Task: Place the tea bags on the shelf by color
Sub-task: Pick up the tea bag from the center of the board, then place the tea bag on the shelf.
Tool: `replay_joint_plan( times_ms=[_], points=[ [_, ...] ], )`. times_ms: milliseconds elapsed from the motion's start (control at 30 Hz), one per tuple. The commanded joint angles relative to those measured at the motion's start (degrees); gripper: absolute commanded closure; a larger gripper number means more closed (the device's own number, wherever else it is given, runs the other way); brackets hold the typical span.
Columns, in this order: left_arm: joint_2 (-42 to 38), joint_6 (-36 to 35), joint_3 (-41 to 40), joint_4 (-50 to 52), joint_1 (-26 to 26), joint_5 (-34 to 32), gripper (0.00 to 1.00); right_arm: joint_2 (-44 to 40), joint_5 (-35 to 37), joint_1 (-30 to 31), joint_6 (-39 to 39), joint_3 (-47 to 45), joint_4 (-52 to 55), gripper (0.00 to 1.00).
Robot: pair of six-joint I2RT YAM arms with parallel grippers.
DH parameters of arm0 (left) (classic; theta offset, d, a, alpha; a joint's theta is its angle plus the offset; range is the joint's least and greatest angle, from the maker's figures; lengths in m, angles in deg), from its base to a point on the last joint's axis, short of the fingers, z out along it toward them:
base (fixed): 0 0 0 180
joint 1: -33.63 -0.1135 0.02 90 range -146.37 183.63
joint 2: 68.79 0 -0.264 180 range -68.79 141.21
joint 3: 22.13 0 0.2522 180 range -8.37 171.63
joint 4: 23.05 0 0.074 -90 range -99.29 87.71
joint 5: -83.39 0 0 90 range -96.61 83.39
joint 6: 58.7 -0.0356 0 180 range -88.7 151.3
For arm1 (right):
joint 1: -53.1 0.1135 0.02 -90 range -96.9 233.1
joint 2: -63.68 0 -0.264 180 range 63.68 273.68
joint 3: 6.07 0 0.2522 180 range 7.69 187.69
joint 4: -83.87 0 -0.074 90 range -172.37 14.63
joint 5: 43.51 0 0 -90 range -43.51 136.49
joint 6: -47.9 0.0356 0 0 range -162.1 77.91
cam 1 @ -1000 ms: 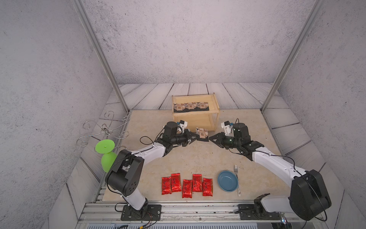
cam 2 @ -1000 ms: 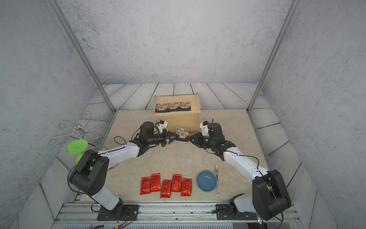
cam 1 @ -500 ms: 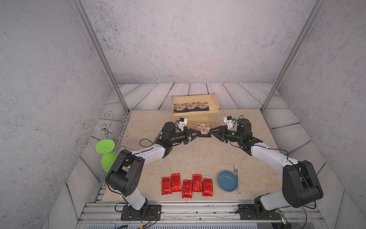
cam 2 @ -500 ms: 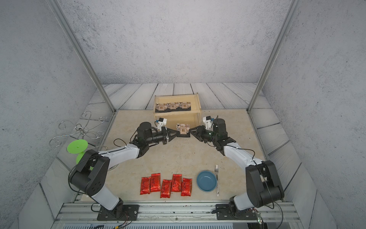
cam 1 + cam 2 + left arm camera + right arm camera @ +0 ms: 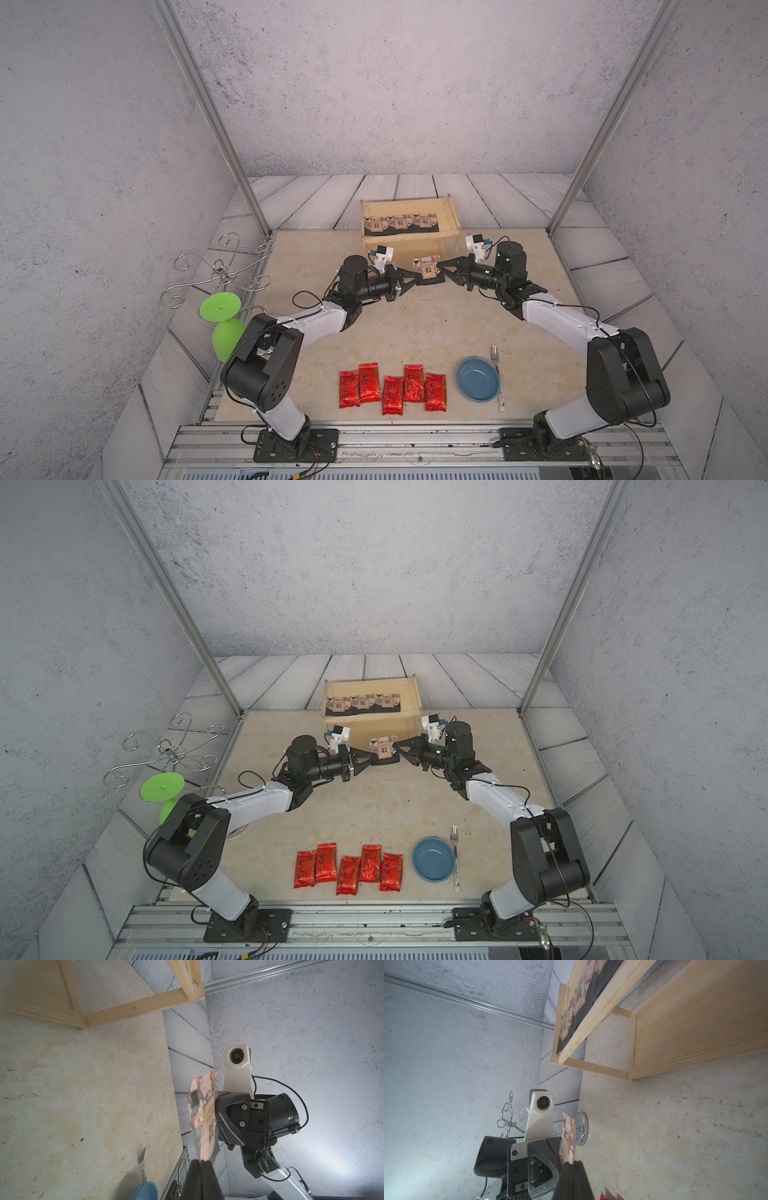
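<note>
A black tea bag (image 5: 427,269) (image 5: 384,748) hangs above the table just in front of the shelf (image 5: 409,238) (image 5: 370,720). My left gripper (image 5: 415,277) (image 5: 202,1161) is shut on one edge of it, and my right gripper (image 5: 440,270) (image 5: 572,1162) is shut on the opposite edge. In the wrist views the packet (image 5: 204,1118) (image 5: 568,1140) stands edge-on between the two sets of jaws. Three more black tea bags (image 5: 400,223) lie in a row on the shelf's upper tier. Several red tea bags (image 5: 392,388) (image 5: 348,870) lie side by side near the table's front edge.
A blue bowl (image 5: 478,379) with a fork (image 5: 497,374) beside it sits at the front right. At the left edge stand a green goblet (image 5: 220,320) and a wire stand (image 5: 216,270). The shelf's lower tier (image 5: 695,1028) holds nothing visible.
My right gripper has come in from the right and closed on the black tea bag that the left gripper holds. Both arms have shifted slightly toward the shelf.
</note>
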Motion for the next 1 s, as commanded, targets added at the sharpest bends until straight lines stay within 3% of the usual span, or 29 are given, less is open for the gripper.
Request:
replay_joint_plan(
  times_ms=[0,100,233,333,633,967],
  points=[
    [-0.96,-0.20,-0.11,-0.87,-0.37,1.14,1.00,-0.81,-0.34,-0.01,-0.74,1.03,0.11,1.00],
    [-1.72,-1.29,0.28,1.55,-0.74,1.26,1.00,-1.61,0.61,0.00,-4.77,2.38,4.61,1.00],
    [-4.74,-4.88,0.40,7.35,-2.65,1.71,0.54,-1.36,0.18,-2.21,-15.71,8.56,16.11,1.00],
    [-8.00,-10.61,1.68,16.13,-4.22,1.85,0.39,0.77,-2.65,-5.44,-21.66,15.16,22.97,1.00],
    [-9.71,-20.82,5.67,31.72,-7.20,4.50,0.39,13.98,-12.33,-11.42,-22.47,37.32,28.43,1.00],
    [-8.10,-25.08,7.30,36.26,-8.44,5.55,0.38,26.00,-8.67,-12.25,-22.99,54.22,31.30,1.00]
  ],
)
